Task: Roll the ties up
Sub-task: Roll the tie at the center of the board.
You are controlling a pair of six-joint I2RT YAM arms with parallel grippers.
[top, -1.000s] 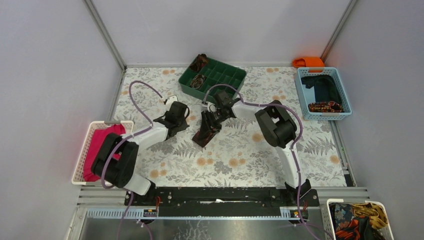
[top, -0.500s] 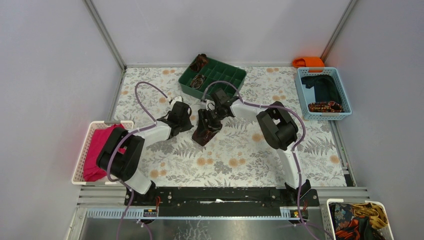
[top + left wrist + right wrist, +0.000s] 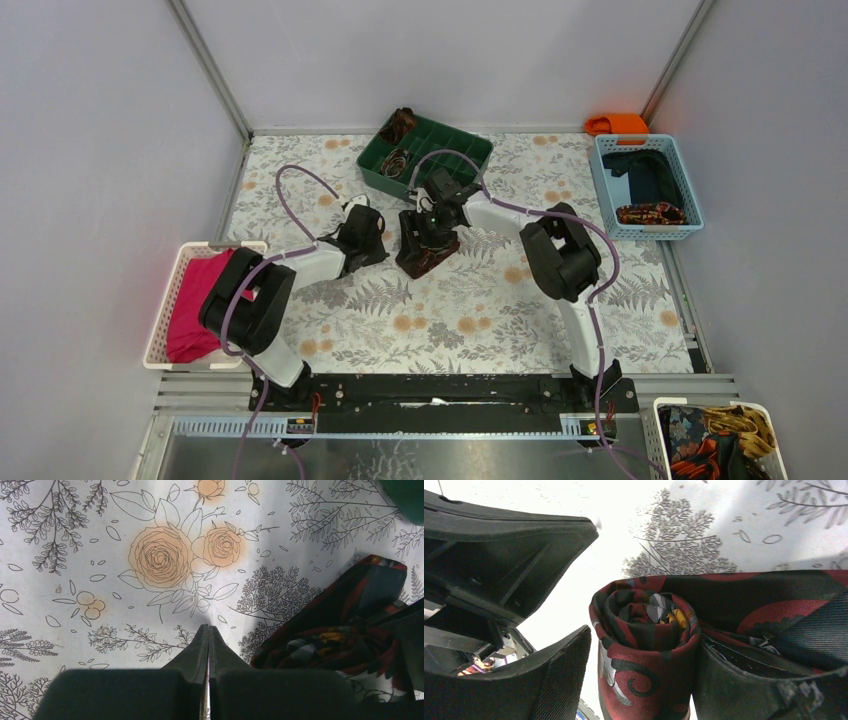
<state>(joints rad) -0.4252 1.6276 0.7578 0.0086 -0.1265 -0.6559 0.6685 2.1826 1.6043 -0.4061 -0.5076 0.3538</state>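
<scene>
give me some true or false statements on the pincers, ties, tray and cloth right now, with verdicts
1. The left pincer is shut and empty. True.
2. The green tray holds coiled ties. True.
3. The tie on the table lies fully flat. False: one end is wound into a coil.
4. The right pincer is clamped tight on that coil. False: its jaws stand open, with a gap between one pad and the coil.
5. The pink-red cloth lies in the green tray. False: it is in the white basket.
</scene>
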